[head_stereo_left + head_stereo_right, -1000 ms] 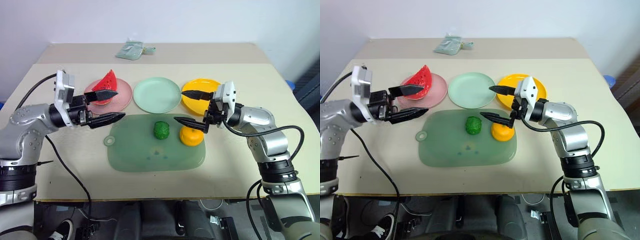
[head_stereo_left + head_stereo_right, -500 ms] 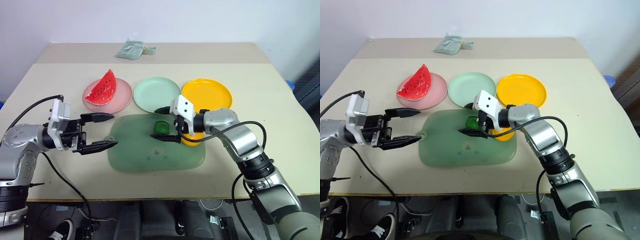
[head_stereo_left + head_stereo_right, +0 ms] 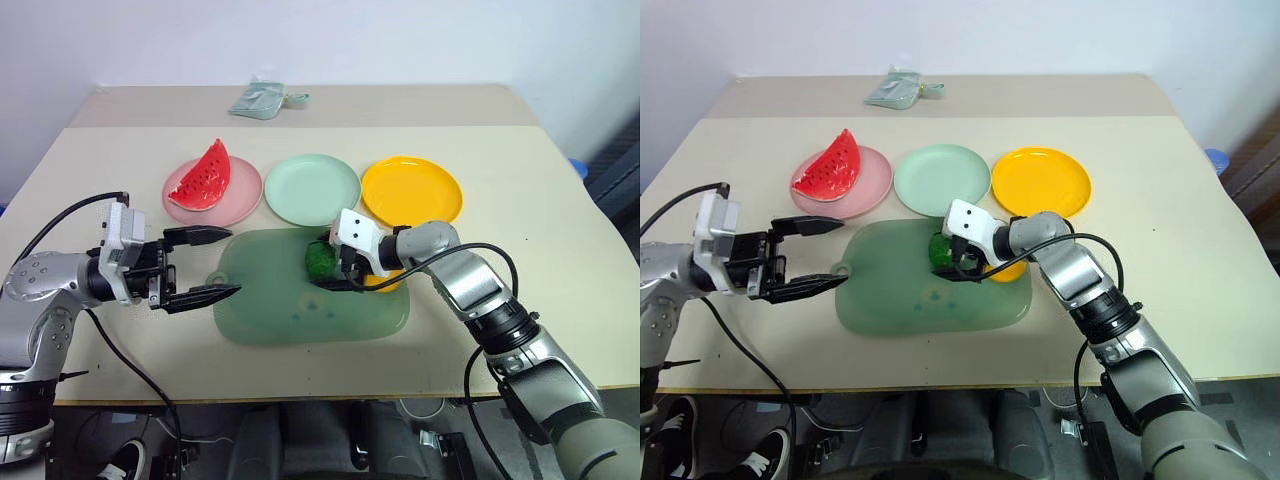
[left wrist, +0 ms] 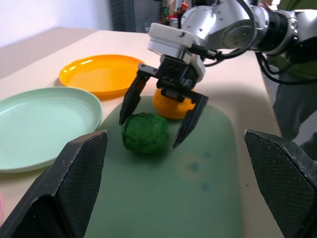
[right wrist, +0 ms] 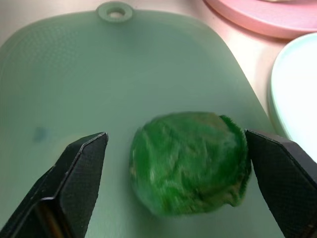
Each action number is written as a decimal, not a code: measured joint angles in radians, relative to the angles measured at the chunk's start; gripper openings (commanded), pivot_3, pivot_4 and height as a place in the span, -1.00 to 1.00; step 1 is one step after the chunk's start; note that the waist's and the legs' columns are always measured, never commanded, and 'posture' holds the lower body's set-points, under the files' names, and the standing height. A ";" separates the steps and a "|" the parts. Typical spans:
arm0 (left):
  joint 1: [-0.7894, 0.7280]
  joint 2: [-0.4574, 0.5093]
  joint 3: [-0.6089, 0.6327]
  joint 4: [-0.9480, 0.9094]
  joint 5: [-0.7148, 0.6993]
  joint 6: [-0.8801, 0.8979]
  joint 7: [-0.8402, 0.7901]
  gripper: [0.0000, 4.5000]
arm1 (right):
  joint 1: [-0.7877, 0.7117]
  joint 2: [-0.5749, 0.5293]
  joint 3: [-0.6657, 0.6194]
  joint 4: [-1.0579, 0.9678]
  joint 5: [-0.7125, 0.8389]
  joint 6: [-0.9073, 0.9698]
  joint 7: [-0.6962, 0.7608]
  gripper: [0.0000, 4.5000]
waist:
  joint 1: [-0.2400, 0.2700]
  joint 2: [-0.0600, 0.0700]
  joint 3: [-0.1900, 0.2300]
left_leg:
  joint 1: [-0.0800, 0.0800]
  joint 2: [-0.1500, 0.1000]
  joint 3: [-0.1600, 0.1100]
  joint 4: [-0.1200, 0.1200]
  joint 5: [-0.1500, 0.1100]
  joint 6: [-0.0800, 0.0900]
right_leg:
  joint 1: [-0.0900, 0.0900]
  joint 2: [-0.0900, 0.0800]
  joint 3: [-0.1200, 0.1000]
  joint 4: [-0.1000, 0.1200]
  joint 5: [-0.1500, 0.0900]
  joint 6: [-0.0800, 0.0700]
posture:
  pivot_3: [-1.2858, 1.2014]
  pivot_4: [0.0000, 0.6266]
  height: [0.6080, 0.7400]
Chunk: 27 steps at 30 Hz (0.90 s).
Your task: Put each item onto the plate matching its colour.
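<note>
The bumpy dark-green ball (image 3: 320, 260) rests on the pale green cutting board (image 3: 300, 310). My right gripper (image 4: 147, 135) reaches in from the right with a finger on either side of the ball. The jaws stand wide open, and the right wrist view shows a gap beside one finger (image 5: 79, 173). The orange (image 4: 171, 106) lies on the board just behind that gripper, partly hidden. The watermelon wedge (image 3: 205, 175) sits on the pink plate (image 3: 245, 195). The mint plate (image 3: 312, 188) and yellow plate (image 3: 412, 190) are bare. My left gripper (image 3: 235, 262) hovers open and empty at the board's left end.
A folded pale green pouch (image 3: 265, 100) lies at the back of the table. The three plates stand in a row just beyond the board. A black cable trails from my left arm over the table's front left edge.
My right gripper swung left from over the orange, dropped to the green ball and began to close its jaws around it. My left gripper sank from the pink plate to the board's left end.
</note>
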 measured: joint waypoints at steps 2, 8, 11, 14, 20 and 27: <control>0.000 -0.002 -0.001 -0.002 0.000 0.003 0.010 1.00 | -0.001 0.010 -0.004 0.002 0.001 0.001 -0.005 0.49 | 0.000 0.000 0.000 | 0.000 0.000 0.000 0.000 0.000 0.000 | 0.000 0.000 0.000 0.000 0.000 0.000 | 0.03 -0.52 1.00; -0.053 -0.014 -0.001 0.029 -0.006 0.010 0.048 1.00 | -0.070 0.110 -0.131 0.029 0.079 0.009 -0.058 0.49 | 0.000 0.000 0.000 | 0.000 0.000 0.000 0.000 0.000 0.000 | 0.000 0.000 0.000 0.001 0.000 0.000 | 0.03 -0.52 1.00; -0.110 -0.043 -0.002 0.088 0.035 -0.005 0.120 1.00 | -0.183 0.173 -0.199 0.163 0.054 -0.099 -0.189 0.49 | -0.001 0.000 0.000 | 0.000 0.000 0.000 0.000 0.000 0.000 | 0.000 0.000 0.000 0.001 0.000 0.000 | 0.03 -0.52 1.00; -0.137 -0.072 -0.006 0.142 0.080 -0.038 0.174 1.00 | -0.266 0.220 -0.236 0.355 0.007 -0.225 -0.304 0.49 | -0.002 0.000 0.000 | 0.000 0.000 0.000 -0.001 0.000 0.000 | 0.000 0.000 0.000 0.000 0.000 0.000 | 0.03 -0.52 1.00; -0.144 -0.101 -0.035 0.158 0.125 -0.087 0.199 1.00 | -0.298 0.301 -0.246 0.656 -0.037 -0.400 -0.364 0.98 | -0.005 0.000 0.000 | -0.010 0.000 0.001 0.000 0.000 0.000 | -0.011 0.000 0.001 0.003 0.000 0.000 | 0.03 -0.52 1.00; -0.110 -0.106 -0.022 0.112 0.089 -0.070 0.199 1.00 | -0.342 0.282 -0.345 0.706 0.014 -0.456 -0.370 0.98 | -0.002 0.000 0.000 | -0.011 0.000 0.000 0.001 0.001 -0.001 | -0.012 0.000 0.001 0.003 0.000 0.000 | 0.03 -0.52 1.00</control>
